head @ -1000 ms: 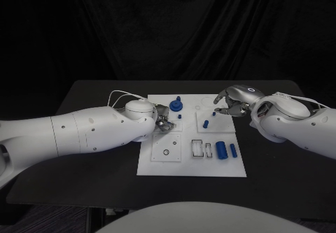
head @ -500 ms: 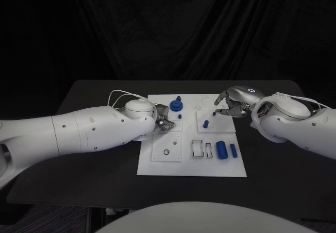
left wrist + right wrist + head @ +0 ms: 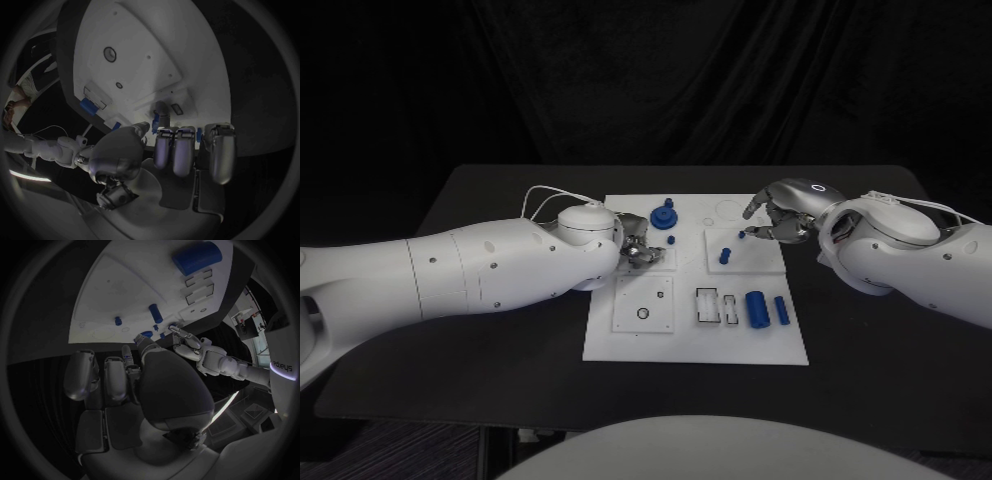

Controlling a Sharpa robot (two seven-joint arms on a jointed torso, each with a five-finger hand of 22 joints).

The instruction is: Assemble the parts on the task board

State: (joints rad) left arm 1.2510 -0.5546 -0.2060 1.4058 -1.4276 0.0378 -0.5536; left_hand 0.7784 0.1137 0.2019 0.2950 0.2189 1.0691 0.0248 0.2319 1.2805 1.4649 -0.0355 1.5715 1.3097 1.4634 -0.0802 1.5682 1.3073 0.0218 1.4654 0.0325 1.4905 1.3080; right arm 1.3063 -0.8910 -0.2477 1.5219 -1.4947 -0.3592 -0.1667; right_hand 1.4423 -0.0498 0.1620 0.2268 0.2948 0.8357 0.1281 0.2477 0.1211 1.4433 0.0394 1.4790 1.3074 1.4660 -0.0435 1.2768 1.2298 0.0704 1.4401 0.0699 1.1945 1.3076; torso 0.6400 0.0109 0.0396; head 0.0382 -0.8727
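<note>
Left hand (image 3: pixel 636 250) sits over the left part of the white board (image 3: pixel 697 345), near frame centre; we see its fingers curled close together above a small square plate, and we cannot tell whether anything is pinched. Right hand (image 3: pixel 782 217) hovers at the board's upper right edge, fingertips drawn together just above a tiny blue peg (image 3: pixel 740 234); contact is unclear to us. We note a blue knob (image 3: pixel 662 216) standing upright at upper centre of the board, a short blue pin (image 3: pixel 724 256) right of centre, and a fat blue cylinder (image 3: pixel 756 309) beside a thin blue rod (image 3: pixel 780 310) at lower right.
</note>
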